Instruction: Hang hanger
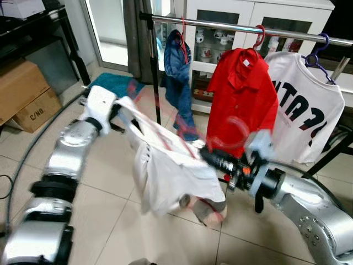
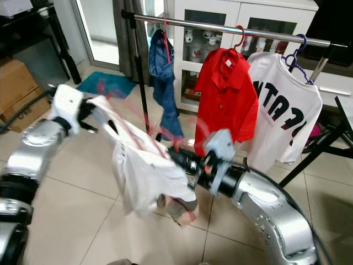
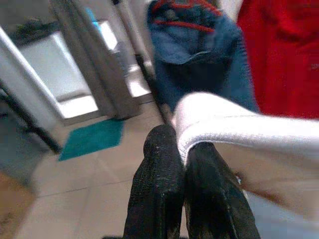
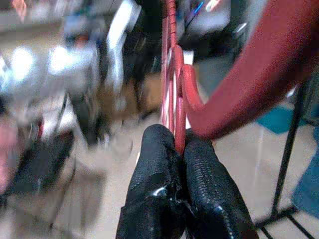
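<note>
Carried low in front of the clothes rail point(image 1: 231, 26), well below the bar, probably so the hook can be lifted onto a free stretch of it: a white shirt point(image 1: 165, 171) in the left gripper and a bare red hanger point(image 4: 174, 74) in the right. Left gripper point(image 3: 182, 159) pressed together on the shirt's white hem. Right gripper point(image 4: 180, 144) pinching the hanger's wire beside its hook.
</note>
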Available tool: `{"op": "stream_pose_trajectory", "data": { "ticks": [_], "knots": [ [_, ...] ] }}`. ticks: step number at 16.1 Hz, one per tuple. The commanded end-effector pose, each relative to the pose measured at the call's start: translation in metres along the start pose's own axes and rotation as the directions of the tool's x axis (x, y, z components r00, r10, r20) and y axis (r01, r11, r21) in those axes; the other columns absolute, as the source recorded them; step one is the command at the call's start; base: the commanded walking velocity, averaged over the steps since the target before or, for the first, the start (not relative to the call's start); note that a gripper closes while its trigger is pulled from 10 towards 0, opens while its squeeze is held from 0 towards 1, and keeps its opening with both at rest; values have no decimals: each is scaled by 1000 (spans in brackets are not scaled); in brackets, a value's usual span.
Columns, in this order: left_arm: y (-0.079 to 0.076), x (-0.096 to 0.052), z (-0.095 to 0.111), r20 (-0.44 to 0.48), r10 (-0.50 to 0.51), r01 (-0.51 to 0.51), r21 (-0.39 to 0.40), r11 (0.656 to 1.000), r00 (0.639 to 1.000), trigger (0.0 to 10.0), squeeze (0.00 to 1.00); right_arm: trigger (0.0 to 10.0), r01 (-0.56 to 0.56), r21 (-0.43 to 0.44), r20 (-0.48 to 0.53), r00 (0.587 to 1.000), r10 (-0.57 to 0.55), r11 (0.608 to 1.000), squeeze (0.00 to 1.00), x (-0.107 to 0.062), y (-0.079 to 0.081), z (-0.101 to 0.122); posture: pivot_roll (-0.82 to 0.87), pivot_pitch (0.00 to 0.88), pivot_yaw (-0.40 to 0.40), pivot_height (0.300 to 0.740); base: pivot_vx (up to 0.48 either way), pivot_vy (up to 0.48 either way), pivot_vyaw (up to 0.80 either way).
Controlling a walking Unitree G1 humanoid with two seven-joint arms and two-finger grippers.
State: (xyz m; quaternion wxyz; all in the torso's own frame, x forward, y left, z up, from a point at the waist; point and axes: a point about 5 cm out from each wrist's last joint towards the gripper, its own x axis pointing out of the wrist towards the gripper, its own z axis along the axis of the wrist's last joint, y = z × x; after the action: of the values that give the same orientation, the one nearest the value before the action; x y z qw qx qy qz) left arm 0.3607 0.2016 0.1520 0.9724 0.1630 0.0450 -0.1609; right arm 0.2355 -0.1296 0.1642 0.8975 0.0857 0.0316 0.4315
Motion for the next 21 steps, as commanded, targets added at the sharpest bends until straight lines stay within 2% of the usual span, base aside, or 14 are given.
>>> {"op": "stream_pose_trajectory", "data": {
  "ticks": [1,3,4,5,7,9,10,12,13,15,16,18,19,21],
  "knots": [
    [-31,3,3,36,-167,168,-36,985,985,0,0,0,150,40,131,979,-154,988,0,4,-14,19,-131,0,59,740,0,0,0],
    [-54,-2,6,76,-320,323,-29,946,944,0,0,0,273,107,186,939,-289,956,0,8,-25,24,-131,0,59,740,0,0,0],
    [-87,-15,10,112,-547,548,24,836,829,0,0,0,429,235,242,843,-480,872,0,12,-42,28,-122,0,54,740,0,0,0],
    [-93,-19,11,125,-578,580,26,814,806,0,0,0,435,261,252,831,-496,862,0,14,-43,29,-118,0,51,740,0,0,0],
    [-98,-23,14,152,-578,584,5,812,802,0,0,0,444,267,259,822,-508,855,0,16,-44,27,-114,0,47,740,0,0,0],
    [-93,-30,20,212,-502,524,-63,849,839,0,0,0,565,260,183,767,-614,783,0,12,-52,11,-104,0,39,740,0,0,0],
    [-89,-34,20,227,-459,489,-98,867,859,0,0,10000,618,200,106,758,-644,761,0,10,-53,1,-100,0,36,740,0,0,0],
    [-80,-42,14,200,-373,404,-151,902,906,0,0,10000,631,168,45,763,-645,758,0,5,-50,-6,-100,0,36,740,0,0,0],
    [-75,-44,7,170,-324,351,-171,920,931,0,0,10000,641,109,46,760,-648,759,0,1,-49,-7,-101,0,37,740,0,0,0],
    [-71,-48,2,149,-275,301,-197,933,950,0,0,10000,774,-84,198,630,-751,627,0,-13,-52,-2,-102,0,37,740,0,0,-725],
    [-72,-48,4,155,-271,299,-205,932,950,0,0,10000,753,-3,221,642,-734,658,0,-10,-49,-3,-104,0,38,740,0,0,-800],
    [-75,-47,7,165,-265,297,-218,930,950,0,0,10000,767,-21,221,630,-745,642,0,-10,-48,-7,-109,0,42,740,0,0,-800],
    [-79,-45,11,180,-245,286,-259,922,953,0,0,10000,749,58,221,635,-740,660,0,-7,-45,-8,-107,0,41,740,0,0,-800],
    [-80,-44,13,188,-229,275,-278,920,955,0,0,10000,759,93,221,616,-756,645,0,-8,-47,-10,-102,0,35,740,0,0,-800]
  ]
}}
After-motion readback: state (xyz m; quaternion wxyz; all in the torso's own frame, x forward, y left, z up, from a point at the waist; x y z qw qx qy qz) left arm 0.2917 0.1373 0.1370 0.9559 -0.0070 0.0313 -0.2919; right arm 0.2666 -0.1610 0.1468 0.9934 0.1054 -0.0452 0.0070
